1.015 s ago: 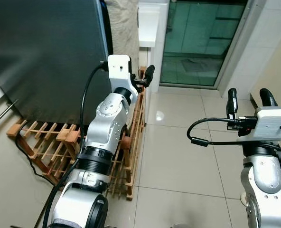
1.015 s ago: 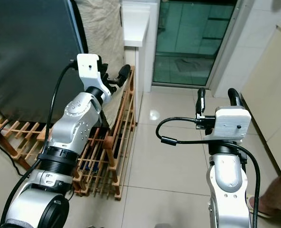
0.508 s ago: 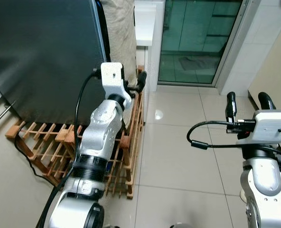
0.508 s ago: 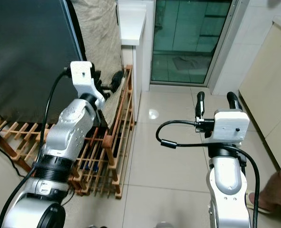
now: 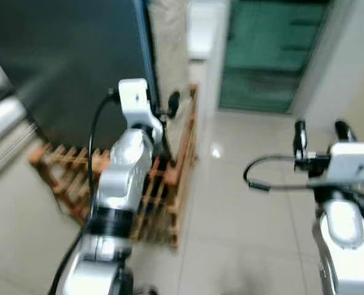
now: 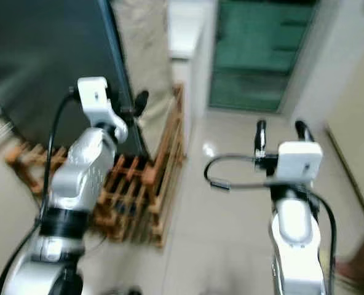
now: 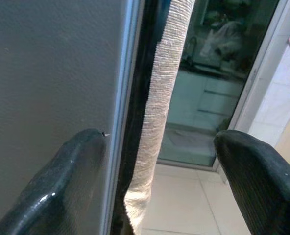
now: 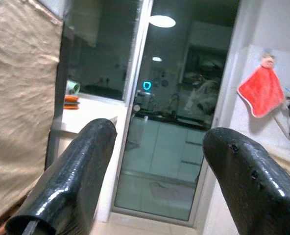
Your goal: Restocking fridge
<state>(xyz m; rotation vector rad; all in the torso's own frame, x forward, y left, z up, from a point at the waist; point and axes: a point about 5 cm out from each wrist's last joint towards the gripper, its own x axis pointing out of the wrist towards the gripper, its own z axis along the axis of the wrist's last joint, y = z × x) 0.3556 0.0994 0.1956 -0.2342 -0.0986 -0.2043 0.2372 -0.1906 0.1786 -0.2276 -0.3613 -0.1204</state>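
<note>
We see a blurred head view of a tiled kitchen floor (image 5: 231, 203). On the left stands a tall dark fridge (image 5: 65, 67) with its door closed, resting on a low wooden slatted rack (image 5: 163, 196). A beige woven cloth (image 7: 159, 112) hangs just beside the fridge's right edge. Our left gripper (image 7: 159, 181) is raised at that edge, its two black fingers spread wide, one finger (image 7: 71, 171) against the grey door face and the other out past the cloth. It holds nothing. Our right gripper (image 8: 155, 171) is lifted over the open floor, well apart from the fridge, fingers wide apart and empty, facing a dark glass door (image 8: 174, 122). A red towel (image 8: 260, 90) hangs on the white wall beside that door.
</note>
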